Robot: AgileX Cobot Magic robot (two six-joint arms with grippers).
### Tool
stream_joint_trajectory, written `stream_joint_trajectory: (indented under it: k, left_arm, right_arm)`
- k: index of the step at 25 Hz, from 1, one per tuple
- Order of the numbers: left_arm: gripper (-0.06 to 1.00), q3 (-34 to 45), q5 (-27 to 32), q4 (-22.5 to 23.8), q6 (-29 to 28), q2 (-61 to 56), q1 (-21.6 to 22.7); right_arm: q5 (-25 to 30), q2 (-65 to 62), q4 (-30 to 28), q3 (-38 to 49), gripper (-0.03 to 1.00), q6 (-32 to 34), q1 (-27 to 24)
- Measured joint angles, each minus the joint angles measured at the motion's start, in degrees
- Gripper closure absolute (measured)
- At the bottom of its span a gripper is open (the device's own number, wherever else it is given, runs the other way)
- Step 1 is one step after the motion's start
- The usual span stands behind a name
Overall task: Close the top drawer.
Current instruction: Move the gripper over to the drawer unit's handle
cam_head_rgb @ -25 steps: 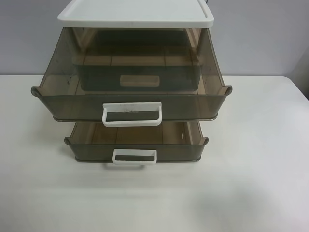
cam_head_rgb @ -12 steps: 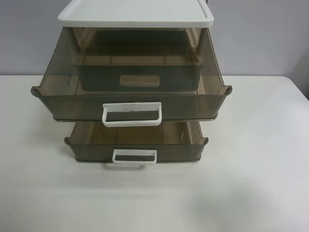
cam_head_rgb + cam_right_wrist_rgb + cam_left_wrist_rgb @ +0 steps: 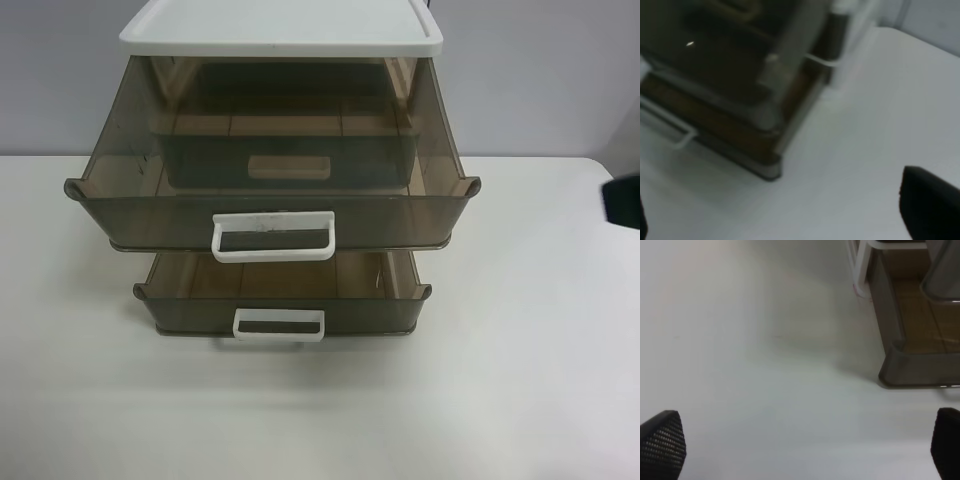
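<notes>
The top drawer (image 3: pixel 130 205) is a tall smoky-brown translucent drawer, pulled far out from under the white lid (image 3: pixel 280 30). Its wide white loop handle (image 3: pixel 272 237) faces the camera. It shows blurred in the right wrist view (image 3: pixel 715 55). My left gripper (image 3: pixel 802 450) is open and empty over bare table, apart from the unit. My right gripper (image 3: pixel 785 225) is open and empty beside the unit. A dark part of the arm at the exterior high view's right (image 3: pixel 622 201) shows at the frame edge, well clear of the drawer.
A shallower brown drawer (image 3: pixel 190 310) with a smaller white handle (image 3: pixel 279 325) is also pulled out below the top one; its corner shows in the left wrist view (image 3: pixel 910 365). The unit stands on a white table (image 3: pixel 520 380) before a grey wall.
A dark part of an arm has come into the exterior high view at the right edge. The drawers have not moved.
</notes>
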Motion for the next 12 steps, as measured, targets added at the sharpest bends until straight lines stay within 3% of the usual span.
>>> stream_joint_trajectory:
  k: [5, 12]
  left_arm:
    - [-0.05, 0.0, 0.0, 0.0, 0.0, 0.0, 0.0]
    - [-0.05, 0.0, 0.0, 0.0, 0.0, 0.0, 0.0]
  right_arm:
    - [-2.1, 15.4, -3.8, -7.4, -0.02, 0.6, 16.2]
    - [-5.1, 32.6, -4.9, -17.0, -0.02, 1.3, 31.8]
